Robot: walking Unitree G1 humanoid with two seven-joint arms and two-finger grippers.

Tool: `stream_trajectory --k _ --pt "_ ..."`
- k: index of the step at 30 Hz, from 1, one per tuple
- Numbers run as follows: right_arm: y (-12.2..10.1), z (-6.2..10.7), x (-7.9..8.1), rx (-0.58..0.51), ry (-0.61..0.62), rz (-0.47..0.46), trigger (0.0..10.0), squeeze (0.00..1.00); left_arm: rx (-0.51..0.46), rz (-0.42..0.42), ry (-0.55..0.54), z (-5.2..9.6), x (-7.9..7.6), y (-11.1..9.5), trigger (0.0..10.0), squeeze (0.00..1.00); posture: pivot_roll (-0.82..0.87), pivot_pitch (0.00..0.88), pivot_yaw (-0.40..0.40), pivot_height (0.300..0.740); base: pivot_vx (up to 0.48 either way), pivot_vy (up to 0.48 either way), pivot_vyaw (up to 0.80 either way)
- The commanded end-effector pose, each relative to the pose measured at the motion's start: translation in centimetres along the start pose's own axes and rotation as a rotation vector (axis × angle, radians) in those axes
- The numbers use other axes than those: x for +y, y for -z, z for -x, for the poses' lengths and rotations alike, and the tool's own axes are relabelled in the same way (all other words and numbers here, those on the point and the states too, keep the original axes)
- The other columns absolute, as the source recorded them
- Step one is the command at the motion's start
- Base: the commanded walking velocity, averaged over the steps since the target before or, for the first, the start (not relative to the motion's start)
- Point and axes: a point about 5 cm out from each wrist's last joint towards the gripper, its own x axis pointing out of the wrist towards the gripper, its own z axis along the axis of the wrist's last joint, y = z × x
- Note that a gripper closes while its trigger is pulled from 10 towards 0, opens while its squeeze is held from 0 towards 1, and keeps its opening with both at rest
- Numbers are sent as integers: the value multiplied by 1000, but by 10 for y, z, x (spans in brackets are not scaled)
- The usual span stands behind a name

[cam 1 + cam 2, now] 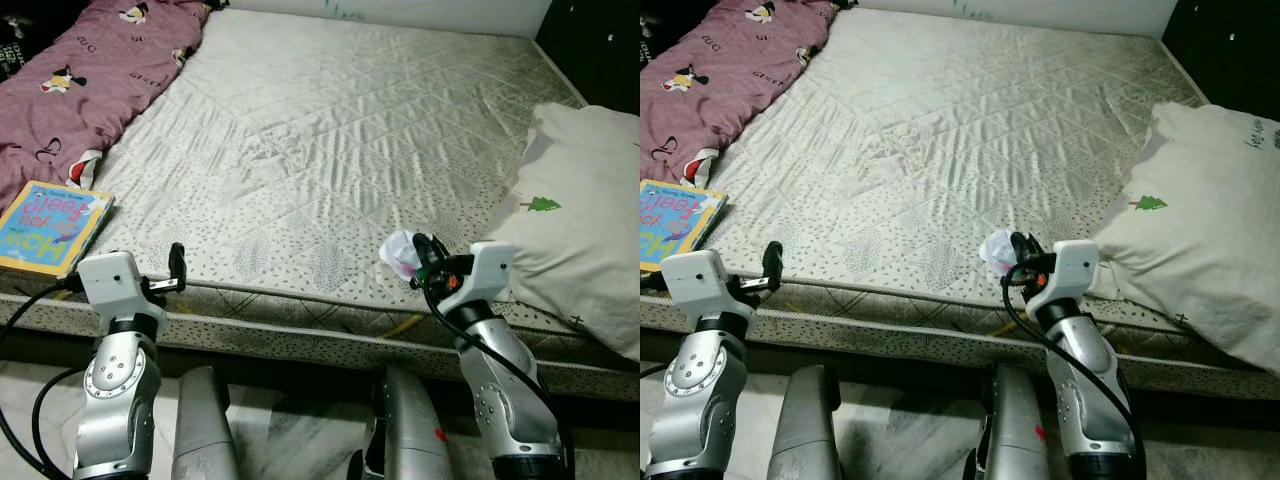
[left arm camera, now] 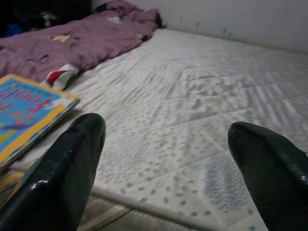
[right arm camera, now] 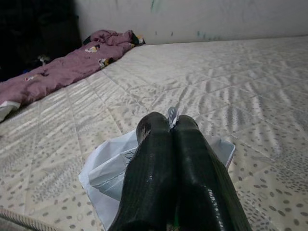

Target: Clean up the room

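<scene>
A crumpled white plastic wrapper (image 1: 399, 253) with a bit of pink lies at the front edge of the pale quilted mattress (image 1: 330, 130). My right gripper (image 1: 421, 250) is shut on the wrapper. In the right wrist view its fingers (image 3: 166, 126) press together, with the wrapper (image 3: 107, 174) spreading out beneath them. My left gripper (image 1: 177, 264) hovers open at the mattress's front left edge, nothing between its fingers (image 2: 72, 159). A colourful children's book (image 1: 52, 228) lies just to its left.
A maroon patterned blanket (image 1: 85, 65) is bunched along the mattress's left side. A large white pillow (image 1: 585, 215) with a small green tree print rests on the right. My legs (image 1: 205, 430) stand on a tiled floor before the bed.
</scene>
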Motion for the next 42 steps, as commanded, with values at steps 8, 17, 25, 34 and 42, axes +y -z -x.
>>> stream_trajectory --k 8,17,25,34,42 --pt "-9 -6 0 -13 10 13 10000 0 -10 -2 5 -6 -1 -5 10000 0 30 0 -57 574 0 0 0" --pt "-12 -9 -4 -18 30 27 10000 0 -2 7 20 -8 -7 -4 10000 0 19 0 -51 618 0 0 0" --pt "-12 -11 -3 -20 34 30 10000 0 -9 3 24 -12 -7 -5 10000 0 19 0 -51 657 0 0 0" --pt "-8 -12 -8 0 86 77 10000 0 -15 -32 7 -15 -8 -5 10000 0 19 0 -47 694 0 0 0" --pt "-9 -11 -14 -17 108 127 10000 0 -12 -19 22 -18 -11 -4 10000 0 14 0 -45 699 0 0 0"
